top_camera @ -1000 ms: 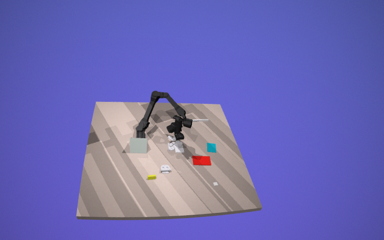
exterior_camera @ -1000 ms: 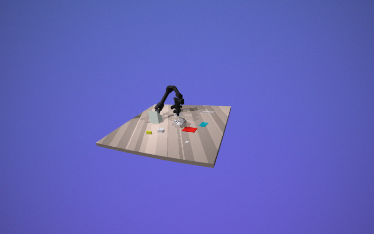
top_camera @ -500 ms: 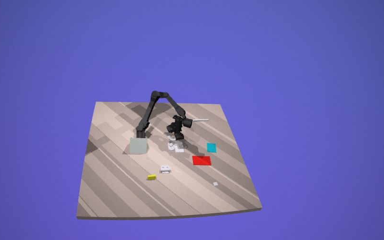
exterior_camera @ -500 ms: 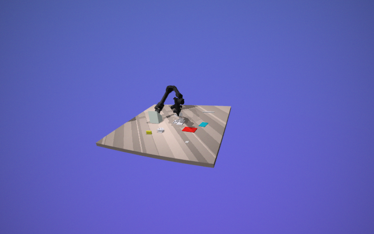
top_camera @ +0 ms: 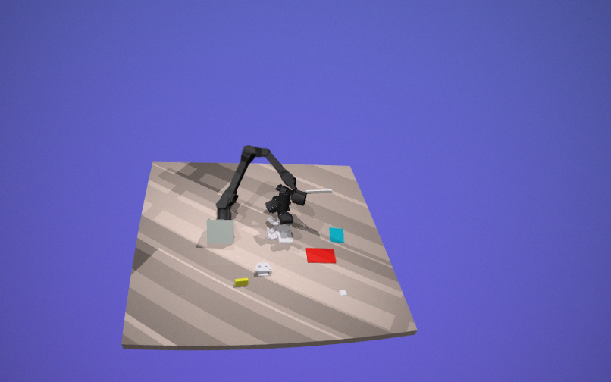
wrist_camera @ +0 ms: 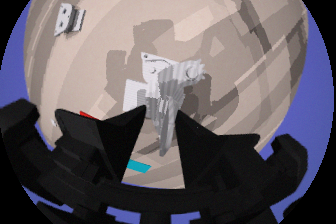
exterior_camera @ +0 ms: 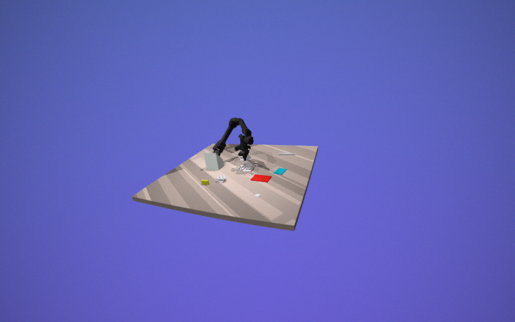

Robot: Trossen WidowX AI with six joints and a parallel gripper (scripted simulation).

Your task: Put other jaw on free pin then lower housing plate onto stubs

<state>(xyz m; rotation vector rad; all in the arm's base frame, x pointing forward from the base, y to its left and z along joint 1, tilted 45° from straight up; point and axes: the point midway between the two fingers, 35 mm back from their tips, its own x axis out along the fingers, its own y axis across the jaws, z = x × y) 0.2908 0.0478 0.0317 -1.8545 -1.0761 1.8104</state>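
One loose gear jaw (top_camera: 272,220) (exterior_camera: 248,158) (wrist_camera: 167,122) is seen in the top view beside the hand (top_camera: 281,221) (exterior_camera: 245,159) (wrist_camera: 161,112), near the white base (top_camera: 286,239) (exterior_camera: 245,170) (wrist_camera: 132,97). The housing plate (top_camera: 263,269) (exterior_camera: 220,179) (wrist_camera: 64,19) is set apart on the bench (top_camera: 193,304) (exterior_camera: 211,200) (wrist_camera: 100,62). No container is identified.

In the exterior view, the loose gear jaw is carried above the base. The second-jaw fitting step is judged to be in hand; plate closure is not yet done.

In the wrist view, the hand is closed part-way on the loose gear jaw, which is gripped between the fingertips. Pin alignment and tooth mesh cannot be confirmed. For the next move, the bore should be centred over the free pin, the teeth aligned, and the jaw lowered without tilt. Tooth-on-tooth jamming is to be guarded against.
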